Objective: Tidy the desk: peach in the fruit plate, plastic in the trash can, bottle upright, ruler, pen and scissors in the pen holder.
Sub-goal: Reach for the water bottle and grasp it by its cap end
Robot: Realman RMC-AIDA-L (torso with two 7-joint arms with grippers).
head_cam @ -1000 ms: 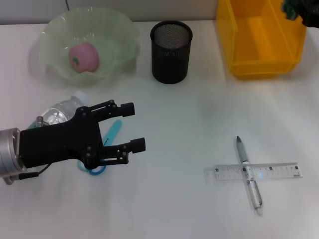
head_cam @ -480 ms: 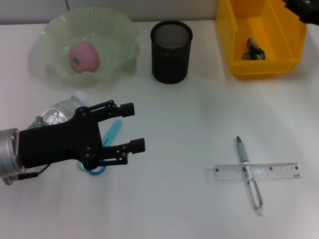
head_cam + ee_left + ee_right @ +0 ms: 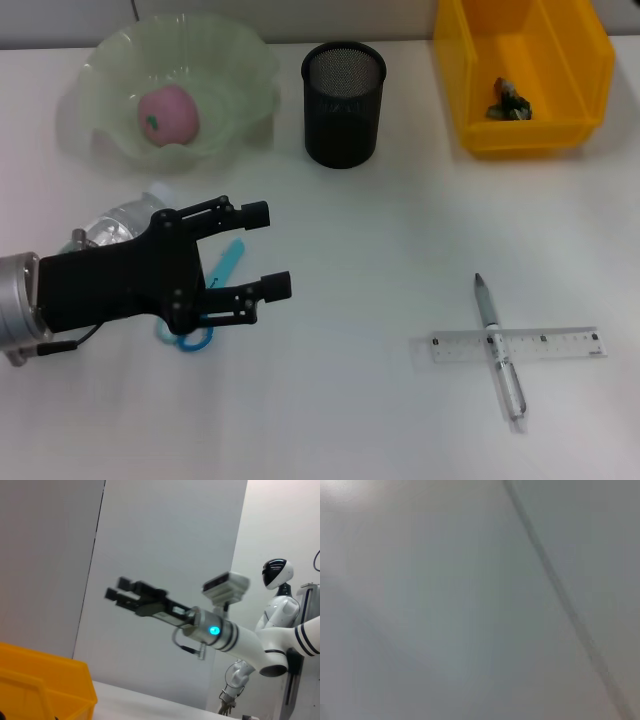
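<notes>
The pink peach (image 3: 167,113) lies in the pale green fruit plate (image 3: 100,70). A dark crumpled plastic (image 3: 508,102) rests inside the yellow trash can (image 3: 475,90), whose corner (image 3: 45,685) also shows in the left wrist view. The clear bottle (image 3: 118,222) lies on its side, partly under my left arm. My left gripper (image 3: 268,249) hovers open above the teal scissors (image 3: 226,262). The pen (image 3: 498,350) lies across the ruler (image 3: 545,343) at the front right. The black mesh pen holder (image 3: 343,103) stands empty. My right gripper (image 3: 120,590) is raised in the air, fingers wide apart, holding nothing.
The trash can stands at the back right, the pen holder at the back centre, the fruit plate at the back left. Bare white desk lies between the scissors and the pen.
The plastic dropped from my right gripper into the trash can, and that gripper has risen out of the head view at the top right. My left gripper has barely shifted.
</notes>
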